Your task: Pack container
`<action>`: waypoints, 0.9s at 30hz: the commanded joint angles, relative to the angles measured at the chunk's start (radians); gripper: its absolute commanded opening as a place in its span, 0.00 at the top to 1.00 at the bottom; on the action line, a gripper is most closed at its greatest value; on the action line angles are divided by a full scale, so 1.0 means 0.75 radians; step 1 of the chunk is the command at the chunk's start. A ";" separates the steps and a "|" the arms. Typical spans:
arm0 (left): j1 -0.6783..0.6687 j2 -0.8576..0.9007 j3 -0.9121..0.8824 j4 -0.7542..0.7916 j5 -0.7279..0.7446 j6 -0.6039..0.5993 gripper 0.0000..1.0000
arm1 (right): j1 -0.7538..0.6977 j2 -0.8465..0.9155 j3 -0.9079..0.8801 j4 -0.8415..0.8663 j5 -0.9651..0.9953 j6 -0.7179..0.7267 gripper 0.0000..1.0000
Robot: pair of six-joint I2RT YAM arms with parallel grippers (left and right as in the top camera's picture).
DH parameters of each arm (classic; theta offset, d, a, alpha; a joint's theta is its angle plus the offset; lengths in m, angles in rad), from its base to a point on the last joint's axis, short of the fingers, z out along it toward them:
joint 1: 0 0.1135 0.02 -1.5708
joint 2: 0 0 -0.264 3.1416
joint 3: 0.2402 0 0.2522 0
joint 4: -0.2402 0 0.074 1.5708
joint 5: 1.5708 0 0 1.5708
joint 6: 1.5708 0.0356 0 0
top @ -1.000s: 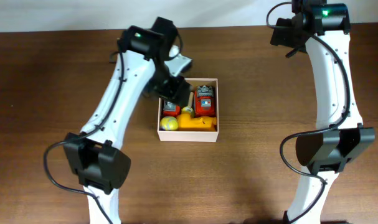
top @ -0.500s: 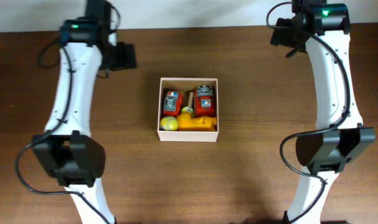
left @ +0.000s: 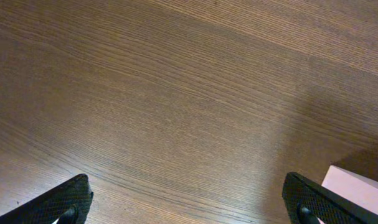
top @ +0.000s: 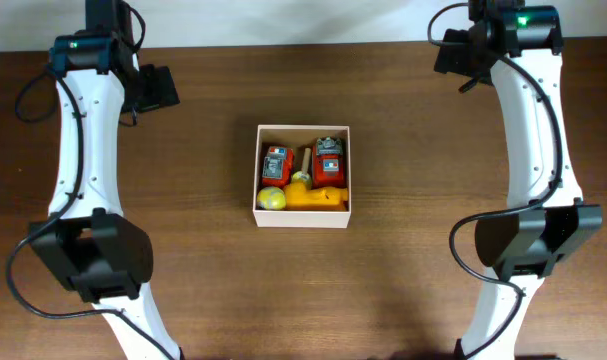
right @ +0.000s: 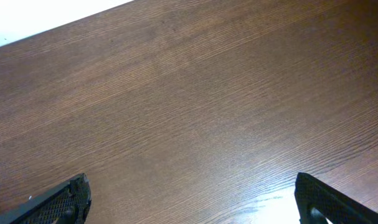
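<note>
The container (top: 303, 222), a square white-walled box, sits mid-table. Inside it lie two red toys (top: 275, 163) (top: 328, 160), a yellow ball (top: 271, 198) and an orange piece (top: 315, 197). My left gripper (top: 158, 88) hangs near the table's back left, well away from the box. In the left wrist view it (left: 190, 205) is open over bare wood, with a white corner of the container (left: 363, 190) at the lower right. My right gripper (top: 453, 52) is at the back right, open over bare wood in its own wrist view (right: 192, 202).
The dark wooden table (top: 403, 280) stretches around the box on every side. A pale wall edge (right: 27, 18) shows beyond the table's far side. Both arm bases (top: 88, 255) (top: 528, 240) stand near the front edge.
My left arm has swung away from over the container to the back left, and its jaws have spread fully. The right arm has not moved.
</note>
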 commanded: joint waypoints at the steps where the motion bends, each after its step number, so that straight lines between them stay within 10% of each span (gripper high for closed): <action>1: 0.005 -0.034 0.020 -0.002 -0.019 -0.012 0.01 | -0.010 -0.004 -0.006 0.001 0.016 -0.009 0.01; 14: 0.011 -0.277 0.019 0.050 0.017 -0.021 0.01 | -0.010 -0.004 -0.006 0.001 0.016 -0.009 0.01; 27: 0.010 -0.866 -0.247 0.614 -0.030 0.122 0.01 | -0.010 -0.004 -0.006 0.001 0.016 -0.009 0.01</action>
